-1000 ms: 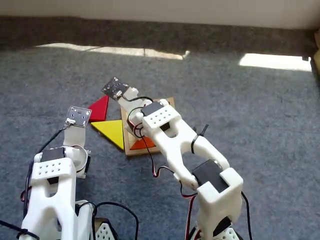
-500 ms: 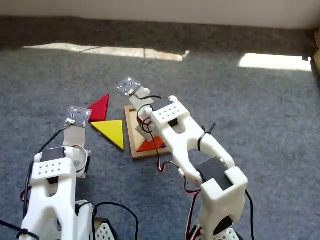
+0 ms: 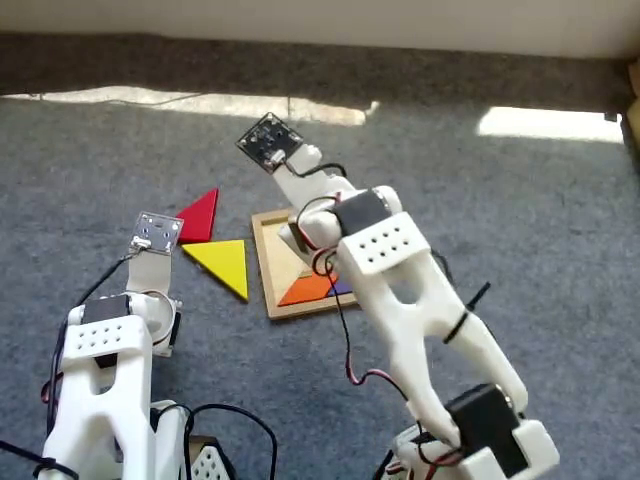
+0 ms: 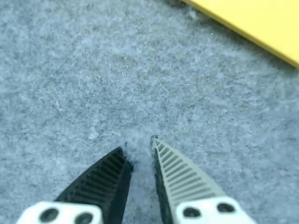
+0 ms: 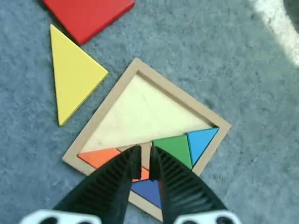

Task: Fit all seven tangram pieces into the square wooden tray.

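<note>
The square wooden tray lies on the grey carpet. An orange piece, a light brown piece, a green square, a light blue triangle and a dark blue piece sit along one side of it; the rest of its floor is bare. A red triangle and a yellow triangle lie outside on the carpet. My right gripper hangs above the tray's filled side, shut and holding nothing. My left gripper is shut over bare carpet beside the yellow triangle.
Grey carpet stretches all round the tray. A darker strip and a pale wall run along the far side. The right arm covers the tray's right part in the high view.
The right arm's wrist has risen and stays above the tray, still covering its right part. The left arm has stayed still.
</note>
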